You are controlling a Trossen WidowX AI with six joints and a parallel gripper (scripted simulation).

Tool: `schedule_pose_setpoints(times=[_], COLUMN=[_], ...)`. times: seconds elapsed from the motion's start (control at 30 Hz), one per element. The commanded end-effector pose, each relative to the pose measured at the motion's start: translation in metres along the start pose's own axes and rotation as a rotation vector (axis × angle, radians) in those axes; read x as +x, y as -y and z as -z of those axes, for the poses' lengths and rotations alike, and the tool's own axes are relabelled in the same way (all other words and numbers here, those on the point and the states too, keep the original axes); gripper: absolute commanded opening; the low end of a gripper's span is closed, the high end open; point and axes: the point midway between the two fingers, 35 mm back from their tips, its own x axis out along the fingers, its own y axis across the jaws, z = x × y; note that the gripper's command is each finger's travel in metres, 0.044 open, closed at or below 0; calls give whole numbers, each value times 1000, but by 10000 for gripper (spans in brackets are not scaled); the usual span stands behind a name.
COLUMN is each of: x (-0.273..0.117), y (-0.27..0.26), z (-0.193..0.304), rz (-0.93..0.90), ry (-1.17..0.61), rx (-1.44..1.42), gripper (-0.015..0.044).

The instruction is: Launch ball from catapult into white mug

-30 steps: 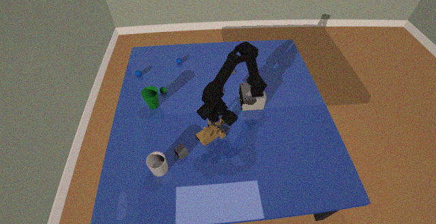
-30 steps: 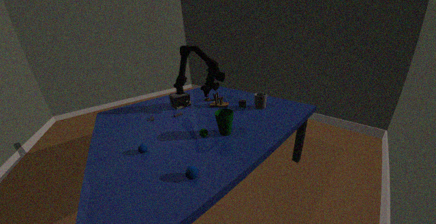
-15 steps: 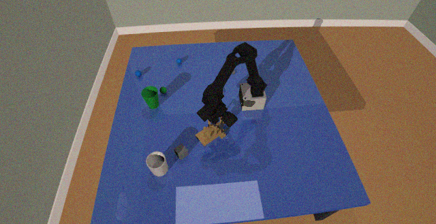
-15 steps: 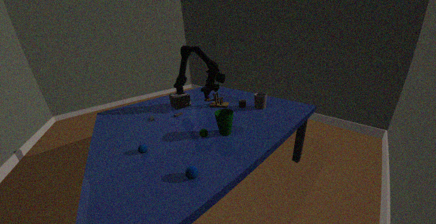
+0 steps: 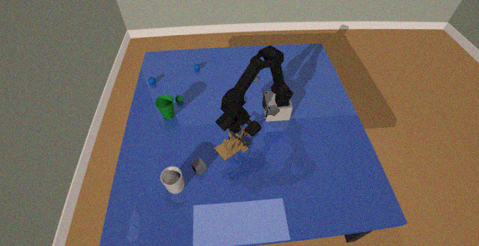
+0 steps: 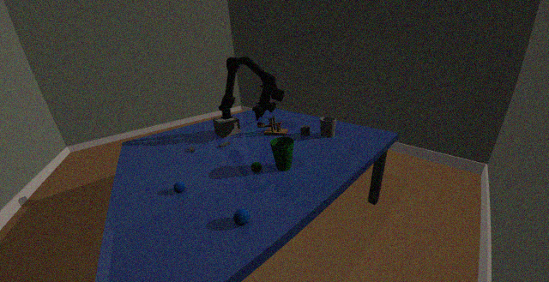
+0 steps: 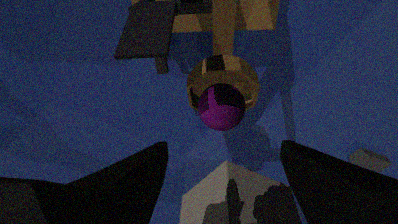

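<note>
The purple ball (image 7: 221,107) is at the catapult's round cup, overlapping its near rim in the wrist view; I cannot tell whether it rests inside. My gripper (image 7: 223,149) is open, its fingers apart on either side below the ball in that view, touching nothing. The wooden catapult (image 5: 224,150) (image 6: 276,132) (image 7: 223,35) stands under the arm, its cup on the side toward the robot base and its flat base end toward the white mug (image 5: 176,184) (image 6: 328,129). The mug stands upright. The ball is hidden in the top and exterior views.
A small grey-brown block (image 5: 199,167) (image 6: 304,130) stands between catapult and mug. A green cup (image 5: 167,109) (image 6: 283,155), a green ball (image 5: 179,99) (image 6: 256,167) and two blue balls stand farther off. The white robot base box (image 5: 278,116) is near the catapult. A pale rectangle (image 5: 239,221) lies at the table's front.
</note>
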Motion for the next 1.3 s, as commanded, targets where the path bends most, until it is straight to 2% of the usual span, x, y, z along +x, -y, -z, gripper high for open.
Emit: schedule_pose_setpoints(times=[0.0,0.03,0.13,0.17,0.27,0.87,1.13,1.27], x=[-63,-75,-84,-62,-75,-199,-264,-281], y=[0,0,0,0,0,8,12,15], z=[20,26,32,16,-8,-159,-206,-212], rz=[1,1,2,1,5,52,74,81], ry=[32,32,32,40,122,721,974,1048], rx=[4,4,5,1,-3,4,3,5], gripper=[420,440,440,440,440,440,440,440])
